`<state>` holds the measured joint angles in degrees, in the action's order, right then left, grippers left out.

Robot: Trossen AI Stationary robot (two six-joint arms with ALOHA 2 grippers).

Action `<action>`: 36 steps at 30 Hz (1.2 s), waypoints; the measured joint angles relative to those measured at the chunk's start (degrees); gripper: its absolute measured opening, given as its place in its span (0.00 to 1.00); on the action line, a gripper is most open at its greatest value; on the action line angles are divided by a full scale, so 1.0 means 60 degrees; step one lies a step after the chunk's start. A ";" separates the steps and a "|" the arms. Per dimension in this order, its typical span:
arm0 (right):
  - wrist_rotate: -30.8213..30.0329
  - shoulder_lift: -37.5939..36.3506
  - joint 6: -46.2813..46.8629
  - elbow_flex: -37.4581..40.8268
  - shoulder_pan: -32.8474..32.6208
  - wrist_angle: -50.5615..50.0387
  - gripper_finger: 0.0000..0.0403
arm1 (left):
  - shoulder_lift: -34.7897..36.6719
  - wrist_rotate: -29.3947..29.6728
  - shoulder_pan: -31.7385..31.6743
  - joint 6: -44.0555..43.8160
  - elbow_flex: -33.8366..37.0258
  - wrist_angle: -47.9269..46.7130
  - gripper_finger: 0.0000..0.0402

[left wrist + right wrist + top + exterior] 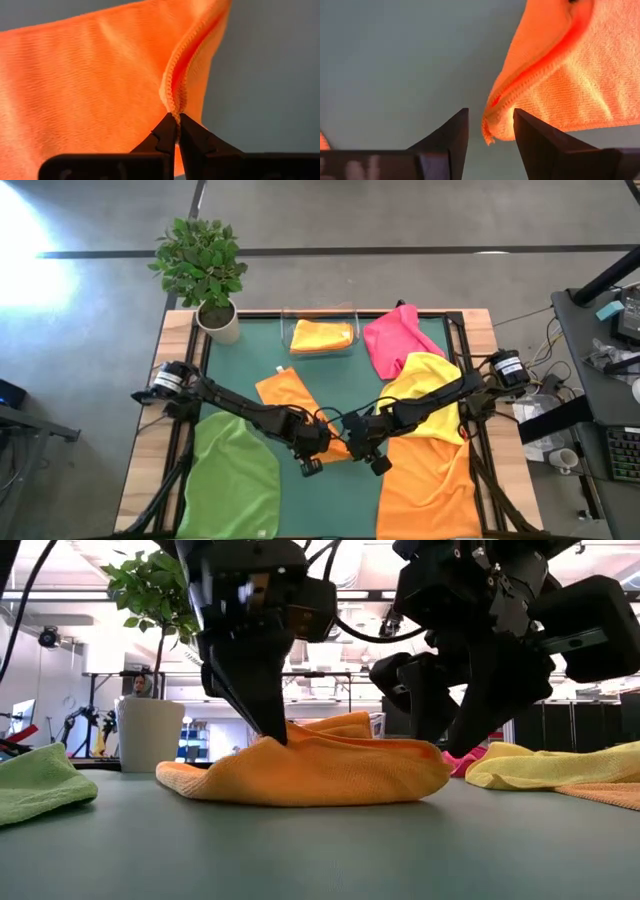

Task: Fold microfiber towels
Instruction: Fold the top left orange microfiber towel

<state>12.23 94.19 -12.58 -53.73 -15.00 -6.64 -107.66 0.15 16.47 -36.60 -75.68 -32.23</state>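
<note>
An orange towel lies on the green mat, partly doubled over. My left gripper is shut on it, standing over its near part. My right gripper is open at the towel's near right corner. That corner pokes in between the two fingers. In the low view the right gripper stands at the towel's right end. Other towels lie around: green, yellow, pink and another orange one. My left gripper pinches a hemmed edge of the orange towel between its two fingertips, coming steeply from above. The pinched spot is drawn up into a small peak, and the remainder of the towel lies on the mat. My right gripper has the corner between its open fingers; whether a finger touches it, I cannot tell.
A clear tray at the far middle holds a folded yellow-orange towel. A potted plant stands at the far left corner. Bare green mat lies between the green and the orange towel near the front.
</note>
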 joint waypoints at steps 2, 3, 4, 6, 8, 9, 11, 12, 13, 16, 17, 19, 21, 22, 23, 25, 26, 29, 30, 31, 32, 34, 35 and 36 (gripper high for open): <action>-0.0004 0.0000 0.0000 0.0024 0.0000 0.0054 0.35 | 0.0004 0.0002 -0.0102 -0.0187 0.0011 -0.0012 0.00; -0.0019 0.0000 0.0000 0.0040 0.0000 0.0064 0.35 | 0.0011 0.0002 -0.0132 -0.0286 0.0015 -0.0018 0.00; -0.0034 0.0032 0.0018 0.0062 0.0000 0.0121 0.35 | 0.0014 0.0002 -0.0173 -0.0332 0.0015 -0.0009 0.00; -0.0040 0.0135 0.0097 0.0066 0.0004 0.0337 0.35 | 0.0024 0.0014 -0.0206 -0.0349 0.0015 0.0030 0.00; -0.0041 0.0306 0.0102 0.0065 0.0004 0.0402 0.35 | 0.0026 0.0020 -0.0236 -0.0359 0.0015 0.0025 0.00; -0.0039 0.0399 0.0112 0.0065 0.0004 0.0469 0.35 | 0.0026 0.0020 -0.0241 -0.0360 0.0015 0.0031 0.00; -0.0040 0.0569 0.0214 0.0068 0.0004 0.0493 0.34 | 0.0026 0.0020 -0.0256 -0.0364 0.0011 0.0030 0.00; -0.0040 0.0614 0.0291 0.0068 0.0004 0.0508 0.34 | 0.0029 0.0020 -0.0256 -0.0360 0.0003 0.0037 0.00; -0.0043 0.0646 0.0384 0.0063 0.0004 0.0528 0.34 | 0.0029 0.0017 -0.0256 -0.0364 0.0000 0.0047 0.00; -0.0042 0.0656 0.0538 0.0057 0.0004 0.0614 0.31 | 0.0033 0.0019 -0.0256 -0.0360 0.0000 0.0043 0.00; -0.0045 0.0656 0.0585 0.0057 0.0004 0.0668 0.30 | 0.0033 0.0019 -0.0256 -0.0360 0.0004 0.0044 0.00; -0.0048 0.0656 0.0591 0.0057 0.0004 0.0693 0.25 | 0.0033 0.0017 -0.0256 -0.0360 0.0005 0.0044 0.00; -0.0048 0.0656 0.0601 0.0054 0.0016 0.0693 0.18 | 0.0033 0.0013 -0.0252 -0.0357 0.0007 0.0040 0.00; -0.0048 0.0656 0.0605 0.0054 0.0025 0.0686 0.14 | 0.0033 -0.0007 -0.0252 -0.0356 0.0007 0.0036 0.00; -0.0048 0.0656 0.0631 0.0054 0.0025 0.0686 0.10 | 0.0033 -0.0040 -0.0252 -0.0353 0.0004 0.0030 0.00; -0.0045 0.0653 0.0712 0.0054 0.0046 0.0674 0.04 | 0.0036 -0.0158 -0.0252 -0.0348 -0.0007 0.0033 0.00; -0.0046 0.0642 0.0803 0.0054 0.0047 0.0656 0.04 | 0.0039 -0.0245 -0.0252 -0.0343 -0.0010 0.0029 0.00; -0.0048 0.0495 0.1039 0.0054 0.0051 0.0456 0.03 | 0.0109 -0.0686 -0.0252 -0.0341 -0.0017 0.0029 0.00; -0.0051 0.0402 0.1121 0.0045 0.0052 0.0345 0.03 | 0.0157 -0.0819 -0.0252 -0.0301 -0.0018 0.0020 0.00; -0.0050 0.0288 0.1177 0.0008 0.0057 0.0180 0.03 | 0.0225 -0.0966 -0.0252 -0.0174 -0.0020 0.0018 0.00; -0.0044 0.0199 0.1198 -0.0068 0.0069 -0.0001 0.02 | 0.0310 -0.1124 -0.0252 -0.0014 -0.0022 0.0015 0.00; -0.0042 0.0010 0.1242 -0.0316 0.0107 -0.0391 0.02 | 0.0542 -0.1365 -0.0252 0.0221 -0.0025 0.0005 0.00; -0.0044 -0.0060 0.1269 -0.0493 0.0128 -0.0618 0.02 | 0.0680 -0.1488 -0.0252 0.0263 -0.0025 -0.0015 0.00; -0.0052 -0.0122 0.1342 -0.0710 0.0150 -0.0872 0.02 | 0.0811 -0.1619 -0.0257 0.0269 -0.0025 -0.0017 0.00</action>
<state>11.92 93.46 -4.53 -57.99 -14.11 -11.87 -102.79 -9.56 14.93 -34.98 -75.83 -32.33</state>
